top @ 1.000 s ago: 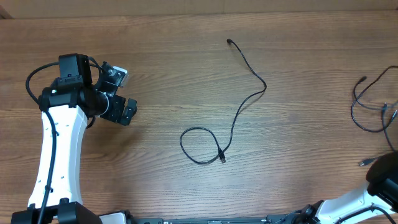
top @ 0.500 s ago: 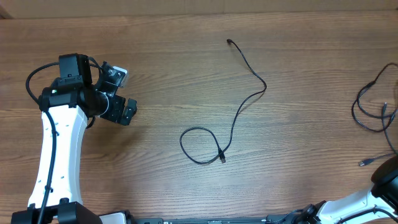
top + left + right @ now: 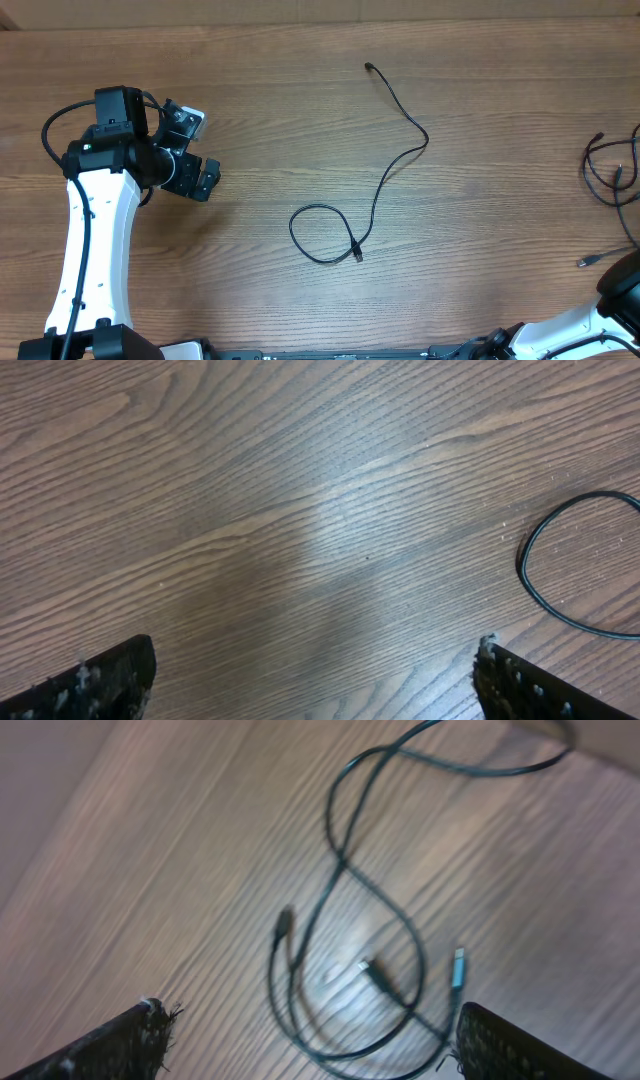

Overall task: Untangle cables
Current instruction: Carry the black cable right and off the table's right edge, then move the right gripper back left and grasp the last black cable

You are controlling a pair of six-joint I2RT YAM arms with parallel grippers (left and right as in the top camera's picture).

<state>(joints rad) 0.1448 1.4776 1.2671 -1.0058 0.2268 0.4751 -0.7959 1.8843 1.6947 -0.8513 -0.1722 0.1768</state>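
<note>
On a wood-grain bench (image 3: 250, 60), a single black cable (image 3: 426, 138) lying free at centre: one plug end toward the far edge, a sharp bend to the right, then a run down into one open loop crossing itself beside the second plug. At the bench's right edge, partly cut off in the overhead view, a tangled bunch of cables (image 3: 592, 180), shown blurred by the right wrist camera as several cords (image 3: 340, 870) crossing and looping, with three plug ends lying near one another, one of them tipped silver (image 3: 458, 966). Above that bunch, the right hand (image 3: 315, 1040), spread wide and pinching nothing. At the bench's left side, well apart from every cable, the left hand (image 3: 200, 148), likewise spread wide and empty over bare wood, with only the edge of the centre loop (image 3: 527, 565) showing at the right of its wrist view.
</note>
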